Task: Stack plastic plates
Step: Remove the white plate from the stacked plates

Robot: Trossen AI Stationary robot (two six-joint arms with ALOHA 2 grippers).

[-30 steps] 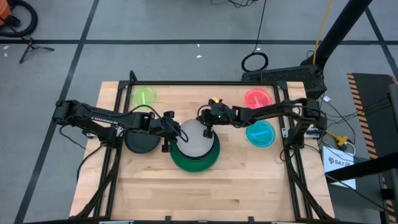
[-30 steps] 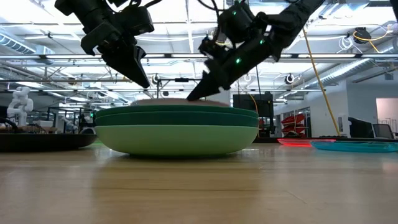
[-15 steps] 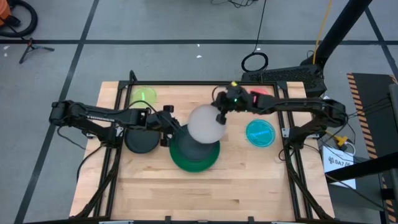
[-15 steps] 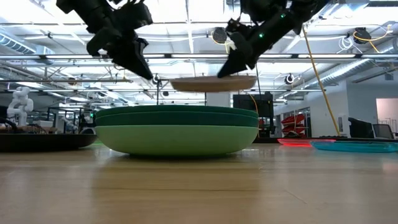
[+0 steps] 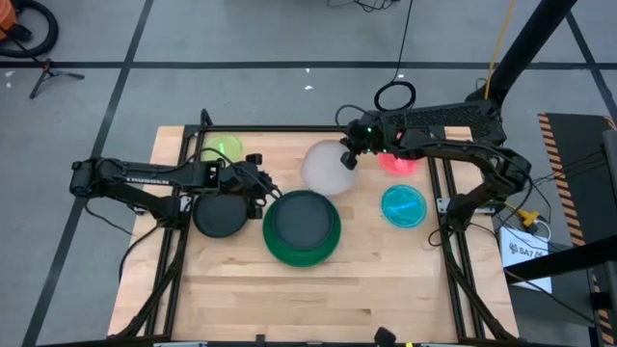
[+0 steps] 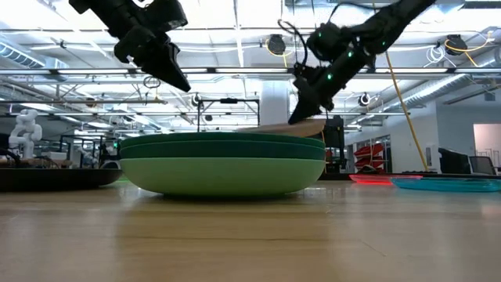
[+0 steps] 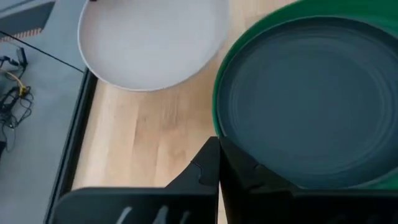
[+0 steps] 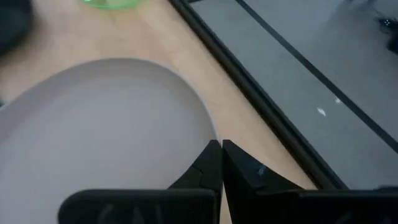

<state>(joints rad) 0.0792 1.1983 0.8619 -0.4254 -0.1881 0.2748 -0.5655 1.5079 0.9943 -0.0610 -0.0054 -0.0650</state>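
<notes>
A stack of large green plates, mint at the bottom, stands mid-table with a dark grey plate on top. The white plate sits beyond the stack toward the far edge, in my right gripper, which is shut on it. My left gripper is shut and hangs above the stack's left side, touching nothing. A black plate rests flat on the table, left of the stack. The lime, red and cyan small plates lie flat. My right gripper pinches the white plate's rim on its right side between both fingers, which slant down from above and from the right. The plate is tilted, its held edge higher. The stack hides its lower edge in the low view.
Bare wood lies on the table's near half. The black frame rails run along the left and right sides. A grey floor strip and a dark rail lie just past the far edge near the white plate.
My right gripper lifted the white plate off the dark grey plate, carried it toward the far edge and slightly right, then lowered it beyond the stack, tilted. My left gripper moved a little toward the far edge and rose away from the stack.
</notes>
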